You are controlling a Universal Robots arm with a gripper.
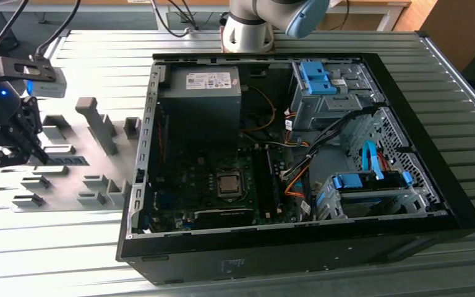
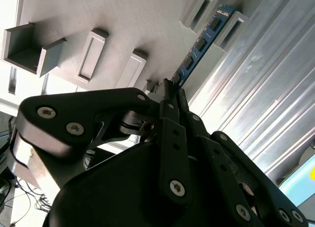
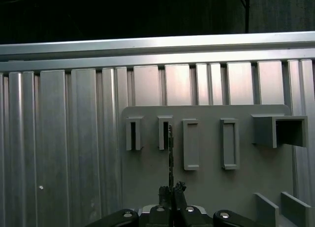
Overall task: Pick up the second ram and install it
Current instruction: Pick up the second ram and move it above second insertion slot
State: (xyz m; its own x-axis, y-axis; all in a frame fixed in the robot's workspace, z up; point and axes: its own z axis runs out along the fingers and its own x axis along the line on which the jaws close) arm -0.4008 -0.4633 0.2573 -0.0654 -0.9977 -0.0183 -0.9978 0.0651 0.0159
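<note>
One gripper (image 2: 170, 87) low over the holder blocks (image 2: 93, 54) — pinched tight on the second ram (image 2: 200, 46) end.

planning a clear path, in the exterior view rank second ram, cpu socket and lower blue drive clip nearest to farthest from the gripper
1. second ram: at the gripper, exterior view's left
2. cpu socket: middle of the computer case
3. lower blue drive clip: case's side toward the exterior view's right

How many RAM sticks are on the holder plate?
0: the second ram is held above the grey plate, in the gripper. Any inside the case may be hidden.
</note>
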